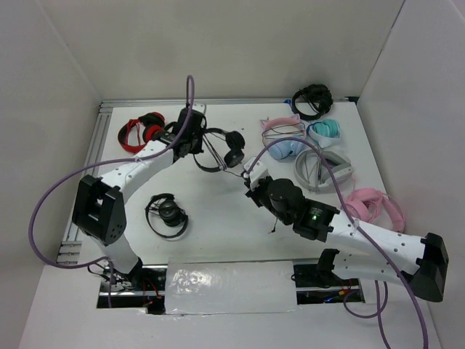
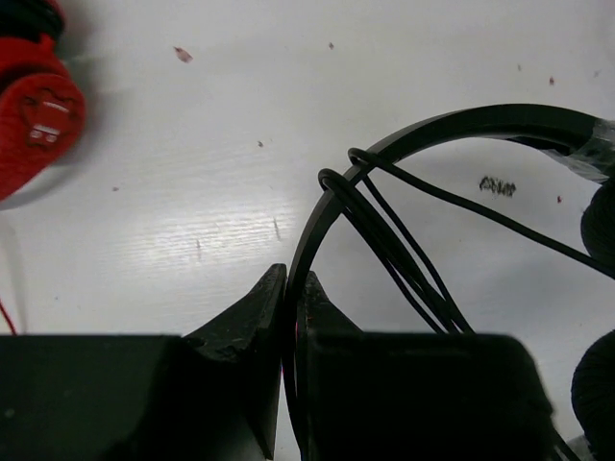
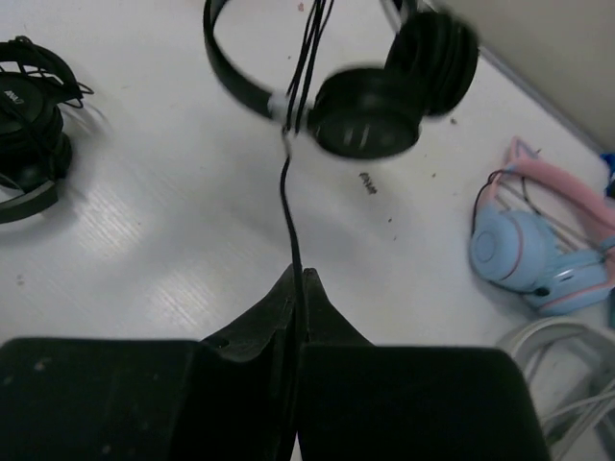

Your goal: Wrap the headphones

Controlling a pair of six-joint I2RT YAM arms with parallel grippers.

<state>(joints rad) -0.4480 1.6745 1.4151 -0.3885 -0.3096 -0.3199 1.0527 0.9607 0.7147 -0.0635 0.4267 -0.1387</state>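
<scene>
The black headphones hang above the table's middle back, with a thin headband and round earcups. Their thin black cable is looped a few times around the headband. My left gripper is shut on the headband, as the left wrist view shows. My right gripper is shut on the cable, which runs taut from the headband to my fingers in the right wrist view. The jack is hidden.
A red-and-black pair lies at the back left. A compact black pair lies front left. A pink-and-blue pair, a teal pair, a grey-white pair, a pink pair and a black pair crowd the right side.
</scene>
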